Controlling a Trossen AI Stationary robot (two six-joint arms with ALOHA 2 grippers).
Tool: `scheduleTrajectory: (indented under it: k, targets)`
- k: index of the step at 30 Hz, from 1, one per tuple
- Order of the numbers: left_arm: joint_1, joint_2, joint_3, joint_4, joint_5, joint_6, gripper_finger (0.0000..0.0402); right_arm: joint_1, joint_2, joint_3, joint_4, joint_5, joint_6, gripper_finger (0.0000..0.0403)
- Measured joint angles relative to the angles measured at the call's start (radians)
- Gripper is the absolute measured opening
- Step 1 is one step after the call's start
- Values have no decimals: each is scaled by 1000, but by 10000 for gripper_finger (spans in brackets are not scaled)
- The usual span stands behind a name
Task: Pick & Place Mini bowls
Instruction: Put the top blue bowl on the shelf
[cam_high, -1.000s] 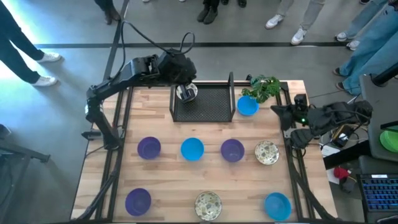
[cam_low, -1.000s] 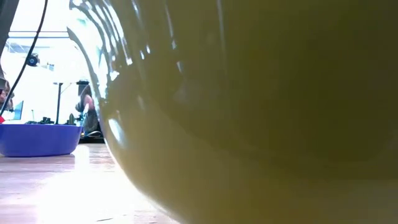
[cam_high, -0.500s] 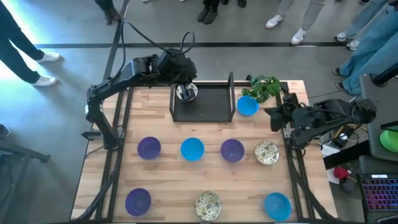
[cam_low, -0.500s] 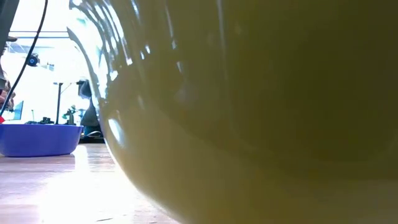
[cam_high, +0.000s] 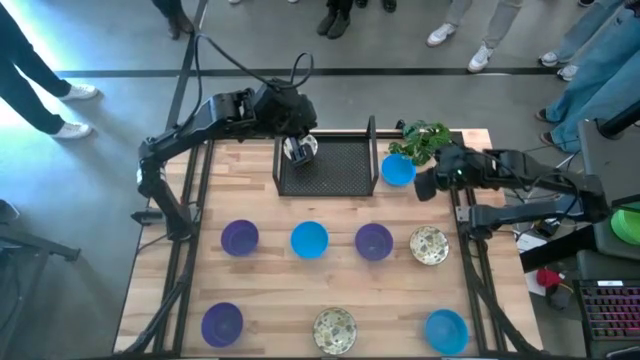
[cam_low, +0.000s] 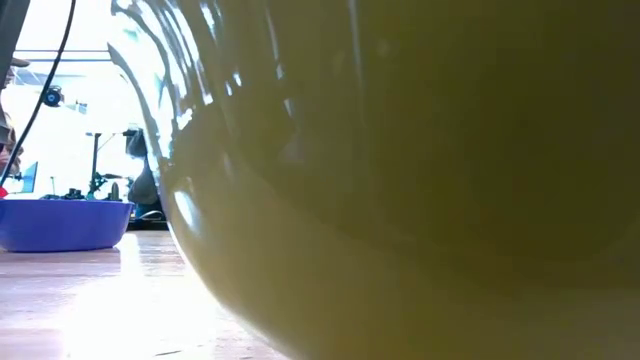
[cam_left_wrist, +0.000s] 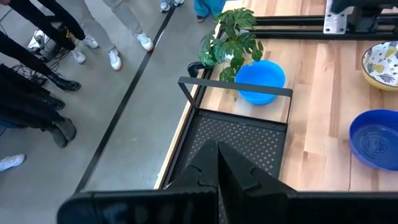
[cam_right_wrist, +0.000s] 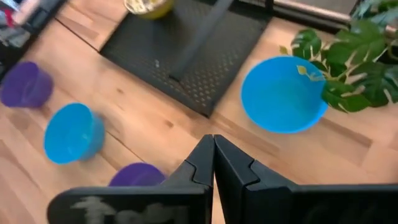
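Observation:
Several mini bowls stand on their bases on the wooden table: purple (cam_high: 240, 238), blue (cam_high: 309, 240), purple (cam_high: 373, 242) and cream (cam_high: 429, 245) in a row, with three more along the near edge. Another blue bowl (cam_high: 398, 170) stands beside the plant. A cream bowl (cam_high: 306, 150) sits in the black mesh tray (cam_high: 340, 170), at its far left corner. My left gripper (cam_high: 296, 138) hangs shut high above that bowl, which its own wrist view does not show. My right gripper (cam_high: 423, 188) (cam_right_wrist: 213, 149) is shut, empty, just right of the blue bowl (cam_right_wrist: 283, 93).
A green leafy plant (cam_high: 425, 140) stands at the far right corner, close to my right gripper. The tray's raised handle (cam_left_wrist: 236, 87) crosses its right end. A cream bowl's wall (cam_low: 400, 200) fills the low view. People stand beyond the far edge.
My right gripper has swung in from the table's right edge toward the left, over the table, and now stands close beside the blue bowl by the plant. It has stayed shut. My left arm and the bowls have kept still.

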Motion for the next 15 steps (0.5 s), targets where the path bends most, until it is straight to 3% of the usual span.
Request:
scheduleTrajectory:
  k: [10, 15]
  targets:
    - [-5, -22, 0, 0, -1, 0, 0, -255, 166, -18, 2, -191, -209, 8]
    - [-8, -32, 0, 0, -1, 0, 0, -339, 264, -19, 2, -224, -335, 8]
